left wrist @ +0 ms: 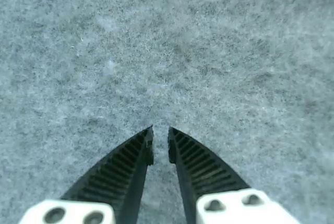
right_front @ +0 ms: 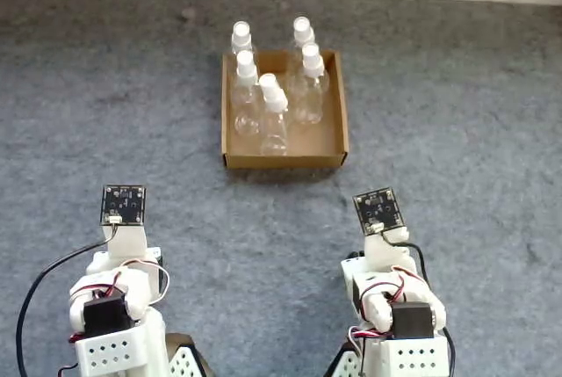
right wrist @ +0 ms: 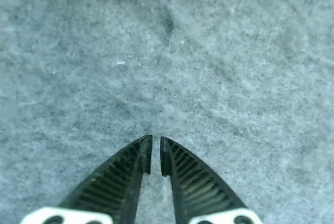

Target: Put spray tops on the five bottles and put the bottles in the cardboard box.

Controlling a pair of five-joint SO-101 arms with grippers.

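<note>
Cardboard box (right_front: 285, 162) sits on the grey felt table (right_front: 465, 131). All five bottles (right_front: 248, 106) stand upright inside it, each fitted with a white spray top (right_front: 274, 93) (two at the box's far wall, three nearer its middle). Both arms are parked well short of the box's near wall, one to either side. Left gripper (left wrist: 160, 143): jaws drawn together to a slit, holding nothing, over bare felt. Right gripper (right wrist: 155, 154): likewise closed and empty.

Left end effector (left wrist: 160, 143), right end effector (right wrist: 155, 154): jaws nearly together
</note>
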